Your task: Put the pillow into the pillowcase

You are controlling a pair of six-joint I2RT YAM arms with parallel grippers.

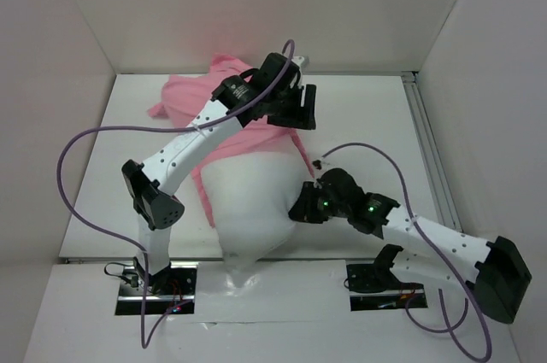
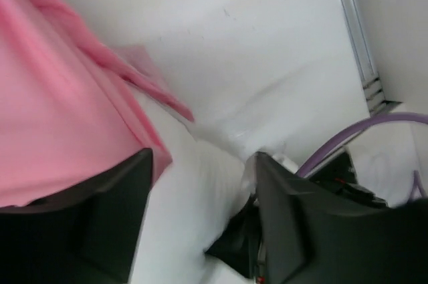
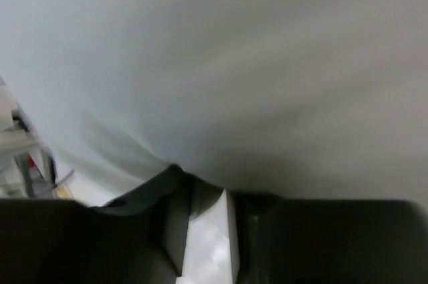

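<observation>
Pillow (image 1: 252, 209) is laid in the middle of the table (image 1: 359, 115), its long axis set from the near edge toward the far wall. The near corner is hung over the edge between the arm bases, and the far end is pointed into the mouth of the pillowcase (image 1: 192, 98). Only that far end is covered by pink cloth (a thin strip also trails down the left side), so most of the stuffing is judged not yet done. The left gripper (image 2: 200, 230) is held above the case's hem with jaws spread wide and nothing clamped, presumably so the hem can be taken and drawn nearer. The right gripper (image 3: 207, 227) is pressed against the pillow's right flank, jaws almost together; whether a fold is pinched cannot be told
</observation>
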